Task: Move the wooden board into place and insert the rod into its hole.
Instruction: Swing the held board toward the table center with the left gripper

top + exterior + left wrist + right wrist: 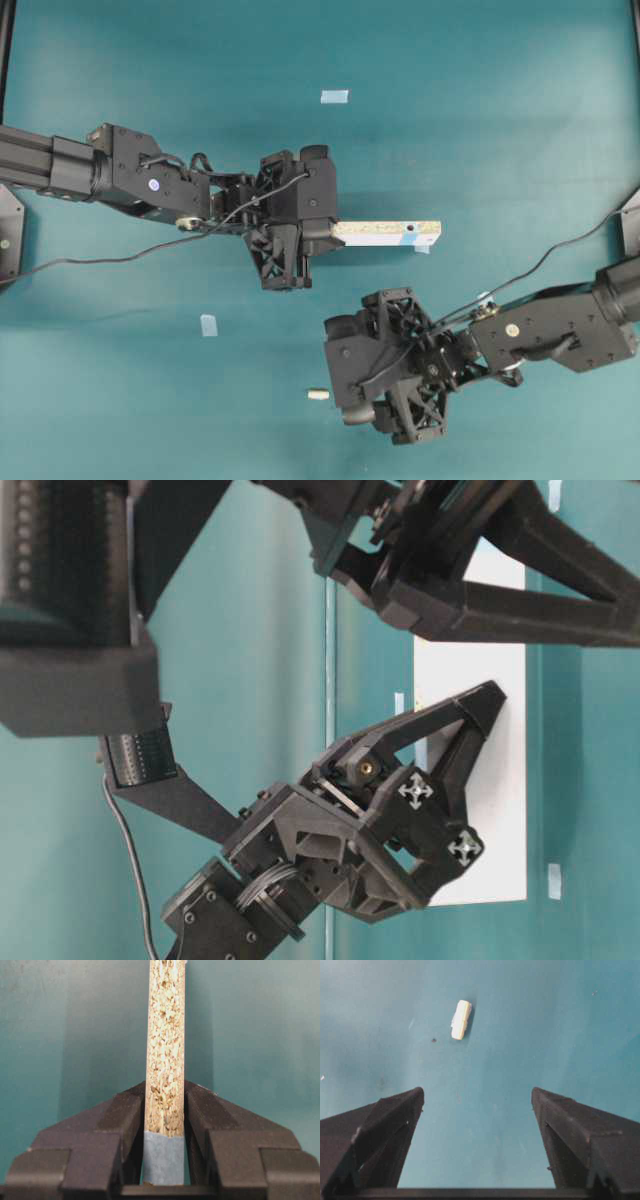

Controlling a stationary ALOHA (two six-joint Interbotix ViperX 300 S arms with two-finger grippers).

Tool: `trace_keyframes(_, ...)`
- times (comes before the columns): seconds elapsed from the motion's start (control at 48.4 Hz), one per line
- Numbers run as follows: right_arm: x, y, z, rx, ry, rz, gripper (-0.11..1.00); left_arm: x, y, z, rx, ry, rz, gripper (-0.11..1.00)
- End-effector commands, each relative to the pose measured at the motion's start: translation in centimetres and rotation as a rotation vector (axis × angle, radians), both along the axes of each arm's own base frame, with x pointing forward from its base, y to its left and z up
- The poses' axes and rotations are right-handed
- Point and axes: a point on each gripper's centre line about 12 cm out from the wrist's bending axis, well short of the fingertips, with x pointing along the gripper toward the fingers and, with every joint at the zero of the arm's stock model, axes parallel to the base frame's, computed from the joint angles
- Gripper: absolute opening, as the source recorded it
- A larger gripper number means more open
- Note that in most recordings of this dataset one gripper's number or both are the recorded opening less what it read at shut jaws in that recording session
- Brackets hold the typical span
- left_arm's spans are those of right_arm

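The left gripper [318, 236] clamps the wooden board [386, 233] near the tabletop middle. The right gripper [477, 1097] is spread wide, empty; next it must descend around the rod [461, 1019], toward the near edge.

Evenly lit, soft overhead light; faint shadows on the bench [480, 120]; slight softness in wrist views; no glare.

Left hand [165, 1125] clamped shut, right hand [477, 1095] spread wide, both arms outstretched.
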Motion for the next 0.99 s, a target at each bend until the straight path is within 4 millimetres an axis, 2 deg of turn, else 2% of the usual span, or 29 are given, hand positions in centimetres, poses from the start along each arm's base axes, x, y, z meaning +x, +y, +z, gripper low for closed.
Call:
trace_keyframes(0.0,0.5,0.2,1.3,0.014,-0.034,-0.001,0.94,0.2,-0.4,1.0,-0.007,-0.032,-0.001,0.21)
trace_keyframes(0.847,0.6,0.0,1.2,0.001,-0.039,0.004,0.94,0.6,-0.9,-0.1,-0.006,-0.028,-0.013,0.22)
trace_keyframes(0.868,0.6,0.0,1.2,0.001,-0.039,0.004,0.94,0.7,-0.9,-0.1,-0.007,-0.031,-0.012,0.25)
trace_keyframes(0.971,0.6,-0.1,1.2,0.001,-0.039,0.003,0.94,0.9,-0.9,0.2,-0.005,-0.04,-0.014,0.55)
